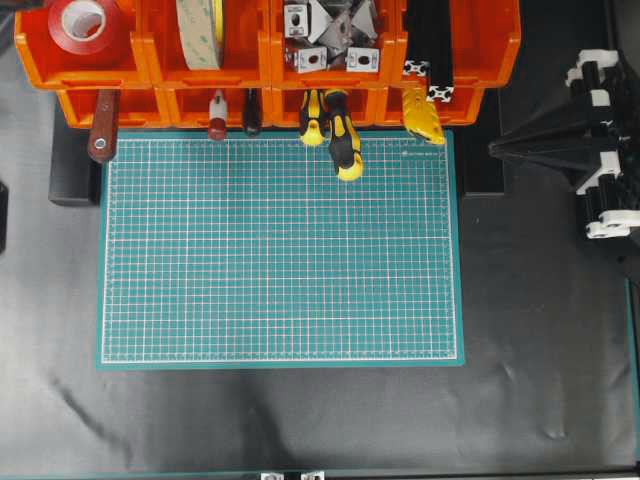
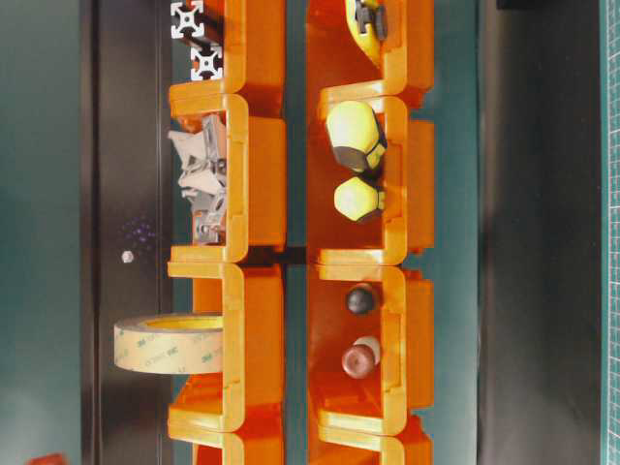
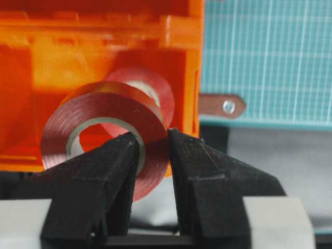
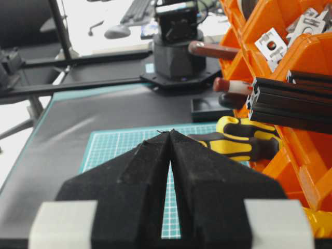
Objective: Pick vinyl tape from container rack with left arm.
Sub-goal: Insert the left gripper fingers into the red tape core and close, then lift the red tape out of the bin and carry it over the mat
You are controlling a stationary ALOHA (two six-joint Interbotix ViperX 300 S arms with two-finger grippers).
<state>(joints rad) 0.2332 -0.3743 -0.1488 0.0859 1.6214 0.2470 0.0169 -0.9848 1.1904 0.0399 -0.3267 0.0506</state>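
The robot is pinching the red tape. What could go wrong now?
The left gripper pinches only one side of the vinyl tape, so the glossy roll might swing or slip out. The tape also looks close to the container rack wall, so it could bump that when lifted away.

Orange container rack (image 2: 254,184), beige tape (image 2: 167,343)

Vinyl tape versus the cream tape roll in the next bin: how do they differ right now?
The vinyl tape is glossy red with a pale core; the cream tape roll is beige. In the overhead view the red one looks smaller and shows its open face, while the cream one stands on edge. The left gripper is clamped on the red roll's wall; nothing touches the cream one. Both are ring-shaped rolls at the container rack.
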